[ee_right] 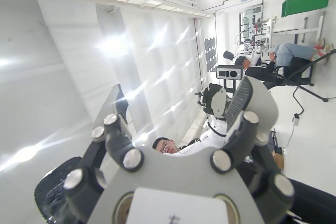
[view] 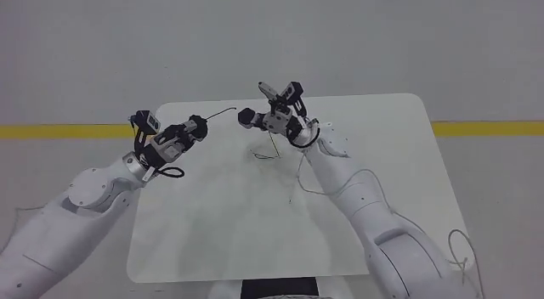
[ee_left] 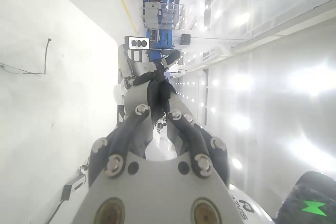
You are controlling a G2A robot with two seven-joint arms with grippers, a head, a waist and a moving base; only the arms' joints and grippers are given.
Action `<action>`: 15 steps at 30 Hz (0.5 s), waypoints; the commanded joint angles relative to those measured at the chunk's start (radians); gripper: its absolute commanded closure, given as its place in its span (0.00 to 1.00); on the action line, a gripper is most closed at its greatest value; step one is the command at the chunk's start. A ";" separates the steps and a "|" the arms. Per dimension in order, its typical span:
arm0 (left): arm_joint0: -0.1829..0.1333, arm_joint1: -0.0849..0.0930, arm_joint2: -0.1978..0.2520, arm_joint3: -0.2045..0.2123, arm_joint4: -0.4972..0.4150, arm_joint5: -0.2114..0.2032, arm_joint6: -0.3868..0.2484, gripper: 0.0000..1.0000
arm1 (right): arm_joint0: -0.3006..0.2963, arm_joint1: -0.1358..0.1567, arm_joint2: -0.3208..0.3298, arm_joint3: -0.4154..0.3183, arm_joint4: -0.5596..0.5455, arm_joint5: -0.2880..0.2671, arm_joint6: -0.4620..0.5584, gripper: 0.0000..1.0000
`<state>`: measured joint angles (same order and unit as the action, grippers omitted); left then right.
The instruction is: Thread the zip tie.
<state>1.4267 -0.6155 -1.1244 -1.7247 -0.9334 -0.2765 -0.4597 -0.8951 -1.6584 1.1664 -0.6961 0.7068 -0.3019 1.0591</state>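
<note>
The left tool [view: 195, 126] pinches one end of the zip tie [view: 219, 113], which pokes out toward 2 o'clock above the surface [view: 255, 231] — the right tool [view: 280, 92] is spread wide. The tie looks light and bendy, so grab it near the tip.

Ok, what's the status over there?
Left claw shut on zip tie, its free end toward the right claw. Right claw open, empty. Not threaded yet. Loose ties on table.
</note>
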 commanded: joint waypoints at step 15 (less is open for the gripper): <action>0.000 0.000 0.000 0.000 0.001 0.000 0.001 1.00 | 0.027 -0.009 -0.033 0.065 0.025 -0.035 0.093 0.96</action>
<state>1.4265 -0.6154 -1.1240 -1.7246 -0.9324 -0.2767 -0.4586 -0.8688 -1.6669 1.1348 -0.6329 0.7326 -0.3361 1.1507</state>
